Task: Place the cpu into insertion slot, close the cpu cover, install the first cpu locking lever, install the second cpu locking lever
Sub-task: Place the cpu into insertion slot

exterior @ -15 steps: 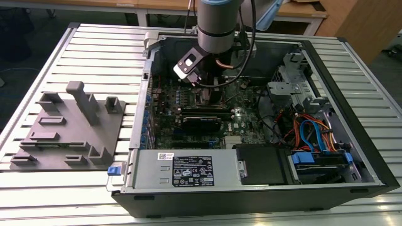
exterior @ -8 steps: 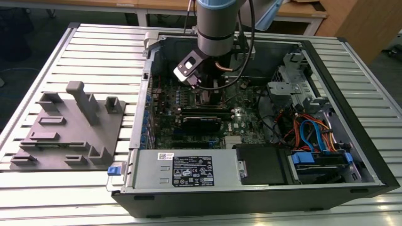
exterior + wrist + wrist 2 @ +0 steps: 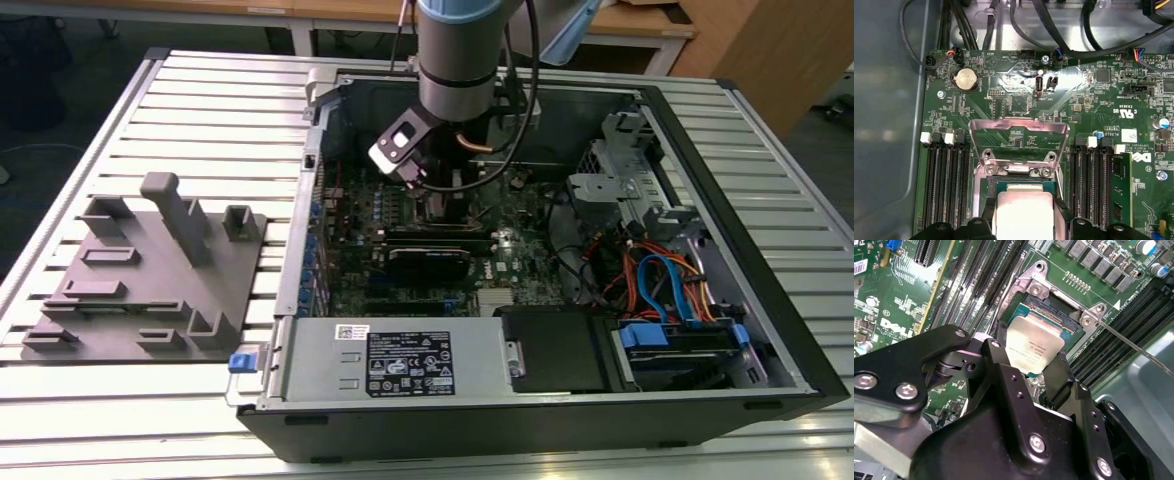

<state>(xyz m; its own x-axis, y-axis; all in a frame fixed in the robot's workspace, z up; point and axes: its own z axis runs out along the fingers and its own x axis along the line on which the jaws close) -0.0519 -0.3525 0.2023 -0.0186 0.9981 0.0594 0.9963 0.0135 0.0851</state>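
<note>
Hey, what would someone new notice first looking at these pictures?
The silver cpu, held in the gripper right over the insertion slot on the green motherboard. At the slot's edge the cpu cover stands open, and in the exterior view the arm reaches down into the open computer case.

White print on motherboard (image 3: 1019, 100); cpu (image 3: 1034, 347) lettered.

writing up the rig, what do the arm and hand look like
The arm is a silver-grey tube with a pale blue joint and a black-and-white box near its end. The hand is matte black, jointed links studded with silver screws.
</note>
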